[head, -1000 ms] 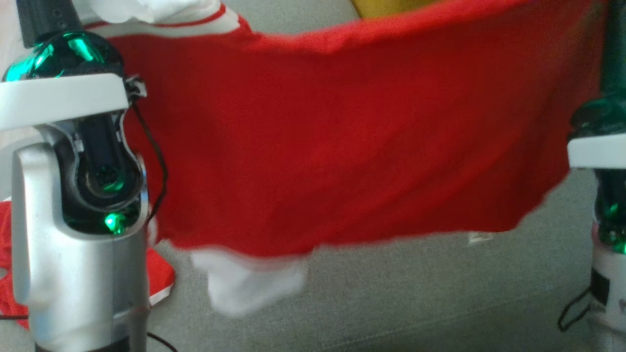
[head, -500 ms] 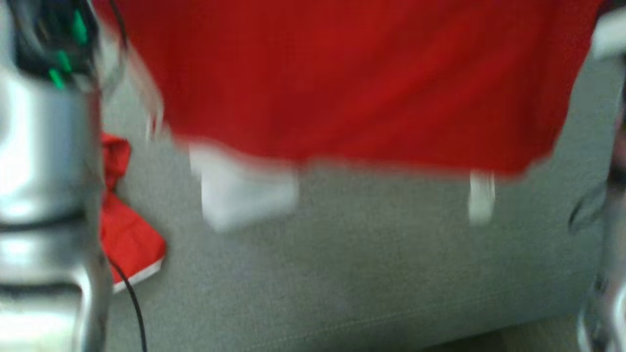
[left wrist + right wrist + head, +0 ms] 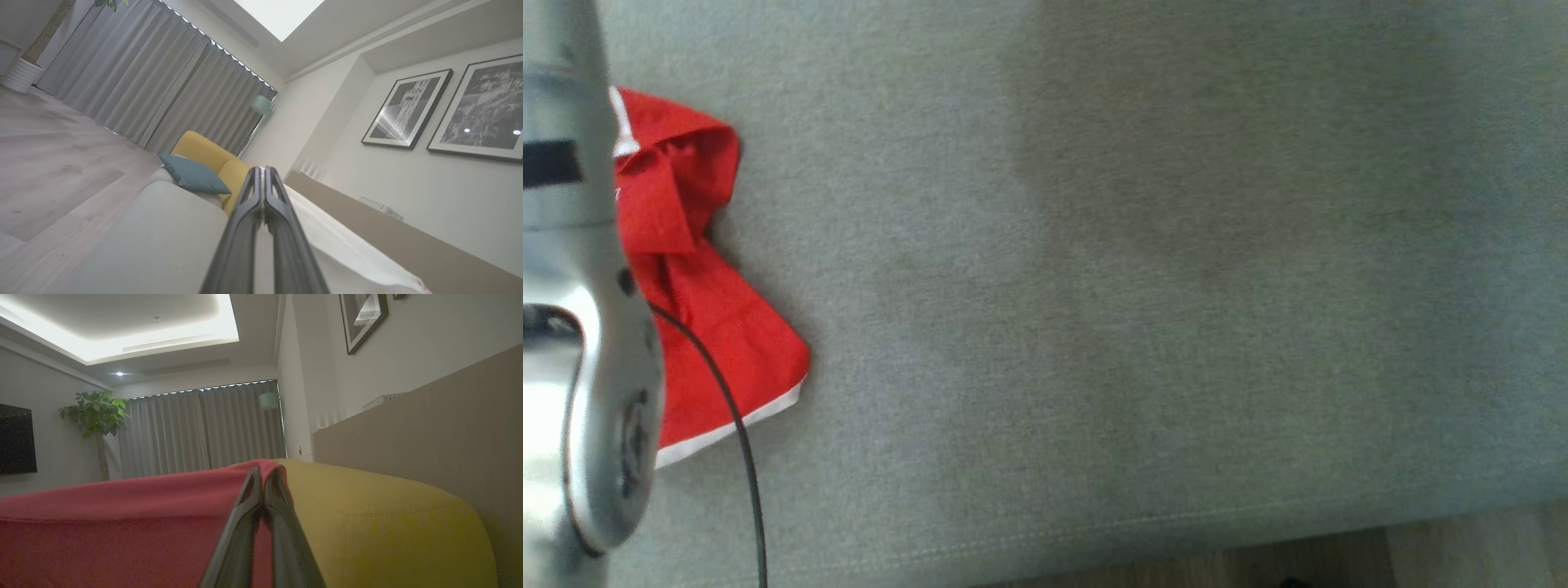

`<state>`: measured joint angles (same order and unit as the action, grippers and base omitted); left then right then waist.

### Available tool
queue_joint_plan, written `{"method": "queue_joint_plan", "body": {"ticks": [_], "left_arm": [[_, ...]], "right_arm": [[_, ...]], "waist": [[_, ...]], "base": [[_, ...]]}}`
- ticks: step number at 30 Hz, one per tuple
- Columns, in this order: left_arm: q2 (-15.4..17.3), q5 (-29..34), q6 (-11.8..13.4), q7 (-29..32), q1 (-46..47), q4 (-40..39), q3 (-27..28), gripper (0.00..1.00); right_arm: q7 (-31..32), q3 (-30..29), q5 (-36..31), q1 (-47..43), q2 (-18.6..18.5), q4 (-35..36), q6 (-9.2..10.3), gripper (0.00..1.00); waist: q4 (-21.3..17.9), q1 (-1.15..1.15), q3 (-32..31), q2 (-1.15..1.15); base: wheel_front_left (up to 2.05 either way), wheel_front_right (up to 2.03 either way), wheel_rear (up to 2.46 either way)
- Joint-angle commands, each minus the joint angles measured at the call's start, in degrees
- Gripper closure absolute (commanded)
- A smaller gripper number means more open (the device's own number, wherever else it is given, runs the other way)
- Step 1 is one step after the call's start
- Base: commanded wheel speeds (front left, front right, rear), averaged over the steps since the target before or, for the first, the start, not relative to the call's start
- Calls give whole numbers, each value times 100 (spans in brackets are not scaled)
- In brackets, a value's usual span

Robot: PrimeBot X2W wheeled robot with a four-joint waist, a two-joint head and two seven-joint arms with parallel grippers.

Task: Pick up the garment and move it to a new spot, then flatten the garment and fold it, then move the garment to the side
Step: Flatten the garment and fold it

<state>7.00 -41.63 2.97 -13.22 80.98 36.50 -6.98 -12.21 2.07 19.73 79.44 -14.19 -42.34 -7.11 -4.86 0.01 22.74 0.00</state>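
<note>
Our left arm is raised, its left gripper (image 3: 261, 171) pointing out along the sofa toward the curtains (image 3: 163, 90). Its two fingers are pressed flat together, and a pale sliver of cloth shows in the seam between them. From their right side the white part of the garment (image 3: 339, 245) runs away down and to the right, with a touch of red at its far corner.

Our right gripper (image 3: 261, 471) points roughly level across the room. Its fingers are closed tight on the garment's red edge, which wraps over the fingertips and stretches off to that gripper's left as a broad red sheet. Just right of that gripper lies a yellow cushion (image 3: 388, 522). Ahead of the left gripper and a little to its left sits a teal pillow (image 3: 194, 177).

In the head view, our silver left forearm (image 3: 572, 327) and its black cable (image 3: 731, 408) cross in front of a second, crumpled red cloth (image 3: 711, 343). That cloth lies on the grey sofa seat (image 3: 1135, 286) and is partly hidden by them.
</note>
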Motion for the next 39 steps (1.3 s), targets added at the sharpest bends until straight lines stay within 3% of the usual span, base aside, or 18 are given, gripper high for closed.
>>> {"method": "queue_joint_plan", "body": {"ticks": [1,10,19,28,39], "left_arm": [[215,57,-59,-36,66,-95,23,100],[60,228,-650,-113,-1368,909,-468,100],[180,345,-991,-43,-2867,1207,-1069,100],[545,219,-1043,397,-4092,510,-1834,100],[1382,-87,-1045,1195,-5177,-993,-2819,100]], "right_arm": [[-66,39,32,6,70,52,-37,100],[-226,300,531,-1208,241,-1207,-37,100],[653,1263,1320,-2467,-174,-1489,-37,100],[1436,2547,1731,-3539,-1111,-987,-37,100],[1906,3515,2108,-4129,-1879,-496,-37,100]], "waist": [[67,-1,68,0],[165,-1,-5,0],[296,-1,-609,0],[329,-1,-1130,0],[319,-1,-1503,0]], "base": [[0,0,0],[0,0,0],[0,0,0],[0,0,0],[0,0,0]]}}
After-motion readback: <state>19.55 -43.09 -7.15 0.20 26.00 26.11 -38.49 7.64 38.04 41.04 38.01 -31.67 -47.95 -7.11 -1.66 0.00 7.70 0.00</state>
